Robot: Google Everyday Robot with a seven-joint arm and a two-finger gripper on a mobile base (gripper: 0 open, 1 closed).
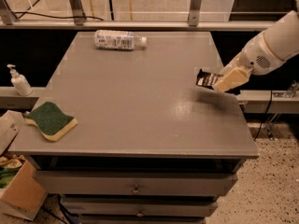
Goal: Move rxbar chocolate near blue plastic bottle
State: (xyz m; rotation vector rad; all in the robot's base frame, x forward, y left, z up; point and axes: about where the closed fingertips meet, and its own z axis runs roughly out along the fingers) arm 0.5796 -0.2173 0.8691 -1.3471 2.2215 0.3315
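Note:
The rxbar chocolate (pixel 206 79), a small black wrapper with white lettering, is held a little above the right side of the grey table (pixel 135 106). My gripper (pixel 224 82), with cream-coloured fingers, is shut on the bar's right end. The blue plastic bottle (pixel 119 40), clear with a pale label and white cap, lies on its side at the table's far edge, well left of the gripper.
A green-and-yellow sponge (pixel 50 121) lies at the table's front left corner. A white pump dispenser (pixel 18 80) stands on a ledge left of the table. A cardboard box (pixel 14 181) sits on the floor at lower left. Drawers run below the tabletop.

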